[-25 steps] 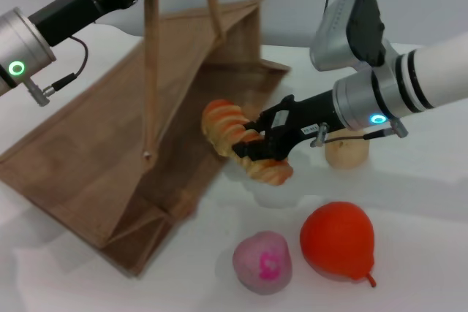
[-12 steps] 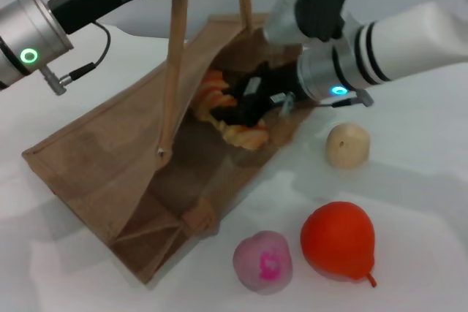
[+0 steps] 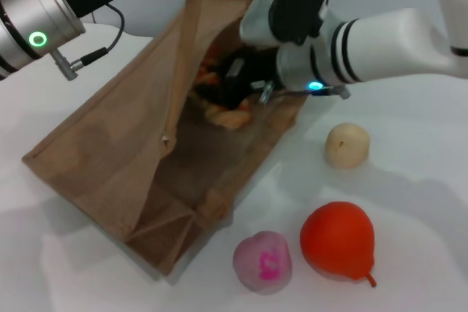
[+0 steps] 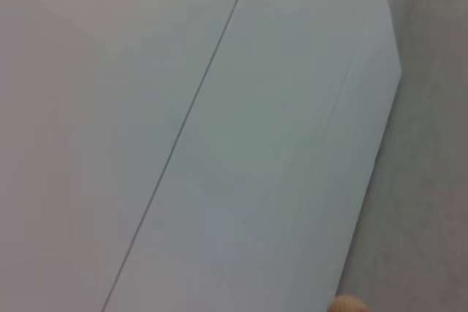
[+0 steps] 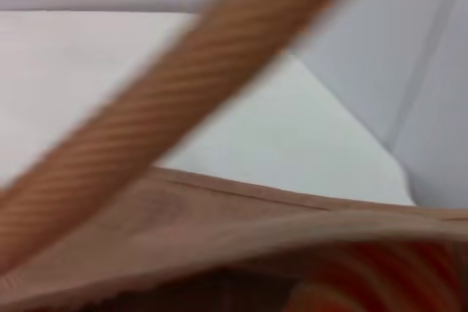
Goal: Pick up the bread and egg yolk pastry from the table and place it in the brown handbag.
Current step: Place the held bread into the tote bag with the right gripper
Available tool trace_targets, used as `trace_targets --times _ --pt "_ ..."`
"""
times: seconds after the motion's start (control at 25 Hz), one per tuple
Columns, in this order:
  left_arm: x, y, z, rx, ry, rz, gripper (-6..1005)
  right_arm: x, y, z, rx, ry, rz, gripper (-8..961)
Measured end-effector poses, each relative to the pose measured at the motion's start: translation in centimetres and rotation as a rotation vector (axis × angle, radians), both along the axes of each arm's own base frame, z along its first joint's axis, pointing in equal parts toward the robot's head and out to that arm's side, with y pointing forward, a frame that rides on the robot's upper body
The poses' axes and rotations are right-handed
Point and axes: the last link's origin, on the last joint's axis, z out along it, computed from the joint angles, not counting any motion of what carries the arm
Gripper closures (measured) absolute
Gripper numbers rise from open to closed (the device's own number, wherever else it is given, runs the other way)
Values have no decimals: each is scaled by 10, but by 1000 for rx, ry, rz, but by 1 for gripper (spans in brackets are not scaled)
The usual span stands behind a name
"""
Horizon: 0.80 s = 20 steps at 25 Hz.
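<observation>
The right gripper (image 3: 232,87) reaches inside the tan-brown woven burlap handbag (image 3: 110,158), clamped on the striped orange-and-cream spiral bread loaf (image 3: 223,113). The left gripper lifts the bag's handles beyond view. The pale beige round pastry ball (image 3: 346,145) sits on the white table (image 3: 409,180).

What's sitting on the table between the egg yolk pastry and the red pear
Nothing. In the head view, the stretch of white table between the egg yolk pastry and the red pear is bare.

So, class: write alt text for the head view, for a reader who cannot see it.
The right gripper holds the bread inside the brown handbag, whose handles the left arm lifts. On the white table lie the egg yolk pastry, a red pear and a pink ball.
</observation>
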Motion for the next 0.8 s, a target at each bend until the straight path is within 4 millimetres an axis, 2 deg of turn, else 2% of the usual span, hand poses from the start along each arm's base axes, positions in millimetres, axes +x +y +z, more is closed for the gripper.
trace_targets --times 0.28,0.64,0.8 --pt "-4 0 5 9 -13 12 880 2 -11 -8 -23 -18 140 623" --pt "-25 -5 15 74 -40 82 880 14 -30 -18 -16 -17 315 627" --pt "-39 -9 21 126 -52 123 880 15 -38 -22 -25 1 331 478"
